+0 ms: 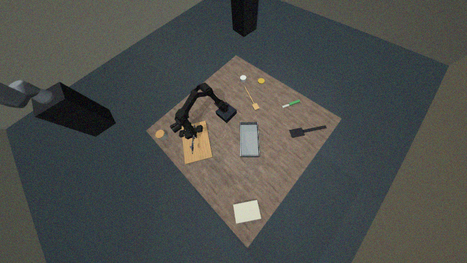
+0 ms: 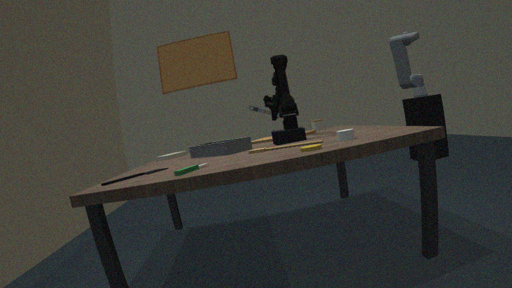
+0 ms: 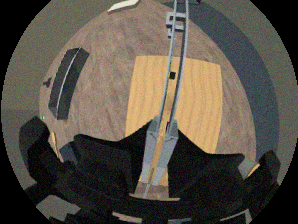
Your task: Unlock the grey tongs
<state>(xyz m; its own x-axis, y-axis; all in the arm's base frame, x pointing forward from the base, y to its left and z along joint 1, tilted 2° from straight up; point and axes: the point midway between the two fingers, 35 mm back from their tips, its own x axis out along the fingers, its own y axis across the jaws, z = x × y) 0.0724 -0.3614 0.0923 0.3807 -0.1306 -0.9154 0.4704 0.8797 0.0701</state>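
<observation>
My gripper is shut on the grey tongs and holds them in the air above the wooden board. The tongs reach out from the fingers, and their far end is a little higher than the held part. In the wrist view their two long arms run close together with a narrow gap. Small grey brackets show near the far end; wider grey pieces lie at the fingers. I cannot tell the lock's state. The roasting tin holds no tongs.
A wooden-topped jar stands beside the board. A cream block lies near the table corner. A wooden spatula, green-handled knife, black spatula, yellow disc and white pot are on the tin's other sides.
</observation>
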